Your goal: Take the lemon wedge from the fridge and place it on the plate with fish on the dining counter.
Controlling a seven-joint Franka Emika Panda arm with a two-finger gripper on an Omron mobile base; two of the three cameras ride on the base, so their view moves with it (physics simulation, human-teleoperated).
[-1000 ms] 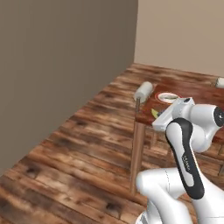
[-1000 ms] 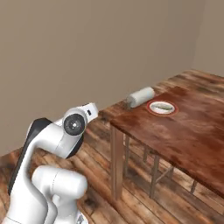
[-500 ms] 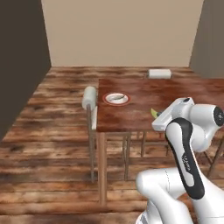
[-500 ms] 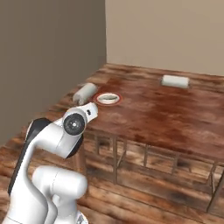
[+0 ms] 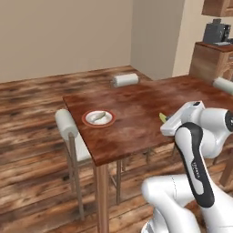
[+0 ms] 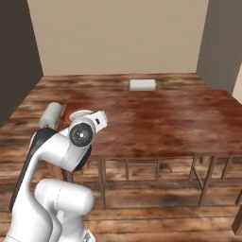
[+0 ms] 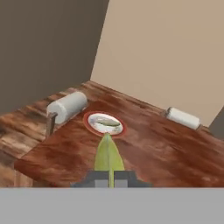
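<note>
Gripper: the gripper [image 7: 110, 175] is clamped on the lemon wedge [image 7: 108, 155], whose yellow-green tip juts forward between the two dark finger tips in the hand view; in the left base view a sliver of the wedge shows at the front of the hand, over the near part of the table.
Dining counter: the dining counter [image 5: 145, 107] lies just ahead of the hand, glossy reddish-brown, its near edge already under the wedge.
Plate with fish: the plate with fish [image 7: 105, 124] sits beyond the wedge's tip, near the table's corner, orange-red rim and a pale fish piece in the centre (the plate's rim is partly hidden by the arm in the right base view).
Stools: a stool [image 7: 66, 106] with a white cylindrical cushion stands beside that corner; another white cushion [image 7: 183, 117] lies at the far side.
Step in hand: by my reading, carrying the wedge to the plate; the fetch looks done.
Next move: reach forward until the wedge is above the plate's white centre, lower, then part the fingers, beside the fish and inside the rim.
</note>
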